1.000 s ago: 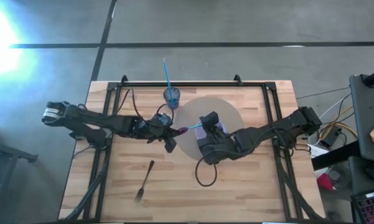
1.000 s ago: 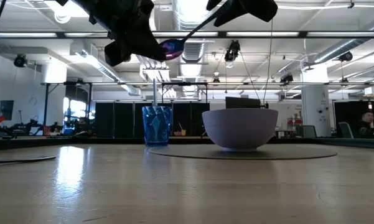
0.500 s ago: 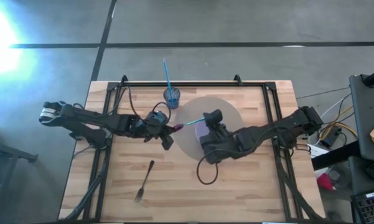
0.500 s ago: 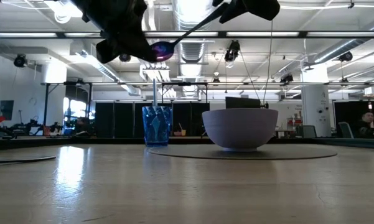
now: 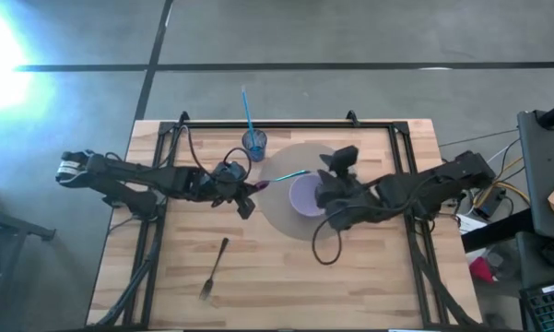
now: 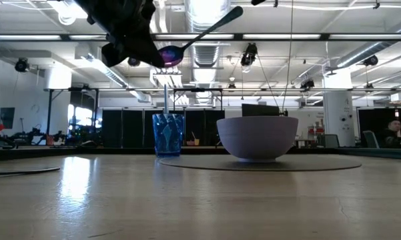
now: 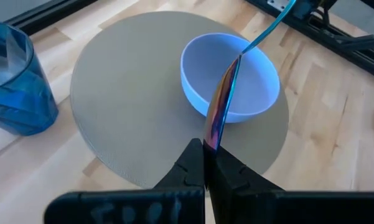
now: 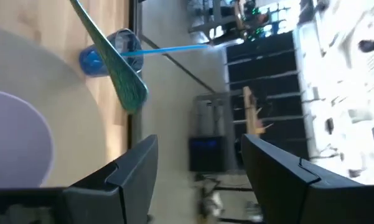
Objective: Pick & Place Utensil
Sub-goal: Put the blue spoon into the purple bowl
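An iridescent spoon with a purple bowl and a teal handle hangs in the air over the round grey mat. My left gripper is shut on its bowl end, left of the lilac bowl that stands on the mat. The handle rises toward the table's right, as the low view shows. My right gripper is open and empty above the bowl's right side. The handle's free end is ahead of its fingers, apart from them. My left gripper pinches the spoon's bowl end between its two fingertips, and the bowl shows edge-on. The fingers come from the table's left, slanting down. The spoon is lifted clear and sticks out ahead of the fingers, its handle slanting up over the lilac bowl.
A blue tumbler with a blue straw stands at the mat's far left edge. A dark fork lies on the wood near the front, left of centre. Black frame rails run along the table's left, right and far sides.
My right gripper, which was at the spoon's handle, has come off it and drawn back toward the table's right edge. The spoon stays in my left gripper, which has shifted a little toward the left; the handle still slants up.
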